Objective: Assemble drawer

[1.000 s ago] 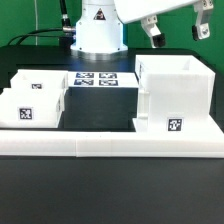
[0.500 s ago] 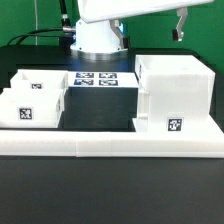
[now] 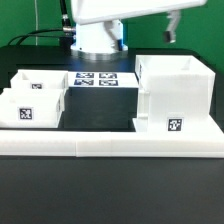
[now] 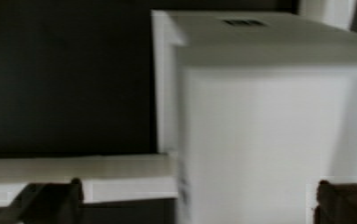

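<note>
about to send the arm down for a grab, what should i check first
1. Gripper open: ok, fingers stand wide apart.
2. Gripper empty: ok, it hangs above the big casing, apart from it.
3. Big casing upright by the long rail: ok.
4. Rear small box and front small box open side up: ok.
5. Fingers lined up on a casing wall: cannot tell.

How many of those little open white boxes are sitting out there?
2. Both are at the exterior view's left: the front box, partly cut off by the picture edge, and the rear box just behind it. The large casing could hide more.
</note>
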`<state>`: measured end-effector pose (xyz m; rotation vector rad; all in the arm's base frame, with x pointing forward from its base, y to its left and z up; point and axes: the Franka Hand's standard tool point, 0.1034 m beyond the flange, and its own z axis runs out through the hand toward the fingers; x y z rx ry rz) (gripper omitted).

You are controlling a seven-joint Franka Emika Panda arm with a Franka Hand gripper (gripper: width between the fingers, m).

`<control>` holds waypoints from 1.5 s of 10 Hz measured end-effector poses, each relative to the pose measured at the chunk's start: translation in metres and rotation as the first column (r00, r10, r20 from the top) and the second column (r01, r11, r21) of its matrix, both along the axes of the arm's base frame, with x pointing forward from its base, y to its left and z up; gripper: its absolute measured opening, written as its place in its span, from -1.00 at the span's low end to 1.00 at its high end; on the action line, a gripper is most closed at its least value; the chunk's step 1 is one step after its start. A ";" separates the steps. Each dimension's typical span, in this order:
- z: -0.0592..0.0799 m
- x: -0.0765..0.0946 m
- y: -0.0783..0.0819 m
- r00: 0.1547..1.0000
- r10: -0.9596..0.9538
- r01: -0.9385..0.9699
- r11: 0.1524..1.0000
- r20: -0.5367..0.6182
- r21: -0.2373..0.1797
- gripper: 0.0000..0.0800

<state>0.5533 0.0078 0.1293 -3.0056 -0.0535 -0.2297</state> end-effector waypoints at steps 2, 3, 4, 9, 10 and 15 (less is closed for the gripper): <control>-0.013 -0.012 -0.042 0.998 -0.065 0.065 0.998 0.008 -0.023 0.62; -0.016 -0.014 -0.055 0.998 -0.067 0.067 0.997 0.003 -0.028 0.62; -0.019 -0.016 -0.065 0.998 -0.063 0.063 0.997 0.000 -0.033 0.62; -0.032 -0.033 -0.074 0.989 -0.125 0.124 0.992 -0.083 -0.011 0.62; -0.043 -0.038 -0.082 0.982 -0.153 0.152 0.988 -0.108 -0.010 0.62; -0.092 -0.044 -0.096 0.983 -0.163 0.157 0.985 -0.083 -0.075 0.62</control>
